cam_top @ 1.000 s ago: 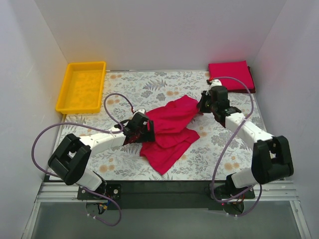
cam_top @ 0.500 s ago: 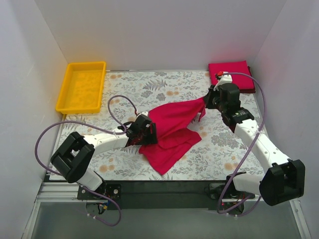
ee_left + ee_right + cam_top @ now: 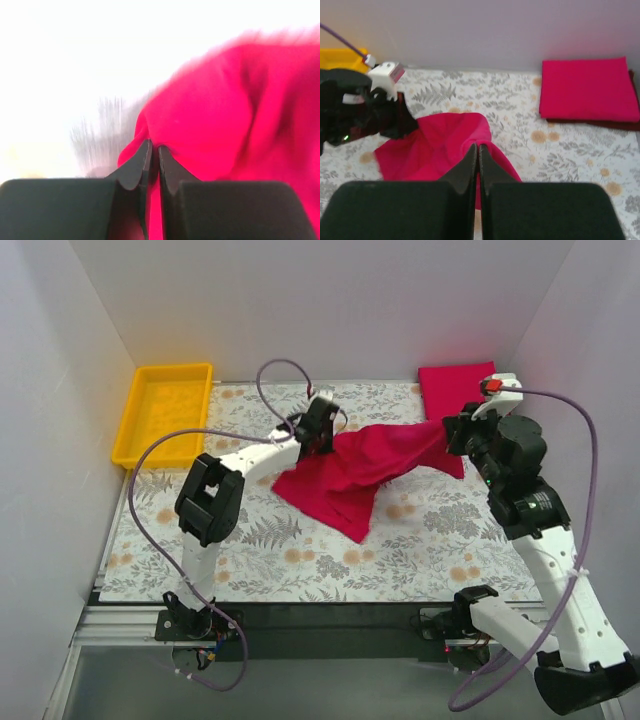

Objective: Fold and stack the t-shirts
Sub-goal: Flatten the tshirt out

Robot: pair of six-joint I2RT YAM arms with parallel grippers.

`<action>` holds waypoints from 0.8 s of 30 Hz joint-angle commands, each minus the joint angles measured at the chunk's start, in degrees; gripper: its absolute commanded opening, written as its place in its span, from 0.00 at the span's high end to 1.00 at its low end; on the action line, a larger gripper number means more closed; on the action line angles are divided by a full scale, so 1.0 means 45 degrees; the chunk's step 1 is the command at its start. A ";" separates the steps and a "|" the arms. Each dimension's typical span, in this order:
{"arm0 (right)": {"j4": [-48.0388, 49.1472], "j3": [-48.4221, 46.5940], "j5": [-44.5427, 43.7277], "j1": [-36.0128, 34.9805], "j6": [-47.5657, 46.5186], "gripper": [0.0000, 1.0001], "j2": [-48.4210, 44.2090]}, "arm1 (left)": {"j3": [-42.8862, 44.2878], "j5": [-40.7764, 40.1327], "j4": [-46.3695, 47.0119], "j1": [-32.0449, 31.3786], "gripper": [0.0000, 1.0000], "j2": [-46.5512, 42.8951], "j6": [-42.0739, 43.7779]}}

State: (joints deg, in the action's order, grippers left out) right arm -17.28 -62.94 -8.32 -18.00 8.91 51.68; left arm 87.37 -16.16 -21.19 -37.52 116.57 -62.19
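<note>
Two arms share one crimson-red short-sleeved cloth t-shirt [image 3: 365,465], stretched between them over the middle of the desk [image 3: 290,550]. From above, the left arm [image 3: 255,455] reaches far and right to the shirt's left end and the right arm [image 3: 530,510] rises at its right end. The loose middle hangs toward the near side, its lowest corner seemingly on the desk. That view is too distant to show the grip itself.

The left wrist camera does show it: the left fingers [image 3: 136,167] are pressed together with a sliver of red cloth between them, though everything beyond is blurred and washed out. The right wrist camera shows the right fingers [image 3: 466,170] likewise closed on a bunched fold of the shirt. Past them is the left arm's black wrist at the cloth's other end.

A folded stack of red shirts [image 3: 458,385] lies in the far right corner, well apart from a yellow plastic tray [image 3: 122,430] in the far left corner. The desk carries a pale covering printed with grey leaves and orange flowers. Plain white walls close in the left, far and right sides.
</note>
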 commanded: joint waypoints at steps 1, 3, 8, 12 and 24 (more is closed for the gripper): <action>-0.0261 -0.1617 0.1021 0.0055 -0.0729 0.99 -0.1033 | 0.4403 -0.1310 0.0528 0.0739 1.00 -0.0283 0.2388; -0.0456 -0.2087 0.1960 0.0055 -0.0613 0.99 -0.1230 | 0.5890 -0.1369 0.0782 0.0817 1.00 0.0304 0.3095; -0.0361 -0.1778 0.6840 0.0055 0.0908 0.99 -0.1038 | 0.5808 -0.1760 0.0998 0.0915 0.39 -0.0277 0.3356; 0.1667 0.0757 0.9503 -0.0451 0.3329 0.99 -0.0587 | 0.1627 -0.1564 0.1350 0.0915 0.17 -0.3686 0.1696; 0.0796 0.3188 0.6946 -0.7638 0.3474 0.65 0.3551 | -0.8514 0.0853 -0.0426 0.0467 0.15 -1.1683 -0.2642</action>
State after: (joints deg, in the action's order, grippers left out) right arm -13.72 -44.95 23.49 -47.09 25.63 64.82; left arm 53.52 -16.91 -19.38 -34.24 69.25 -67.66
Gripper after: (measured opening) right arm 0.285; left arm 0.843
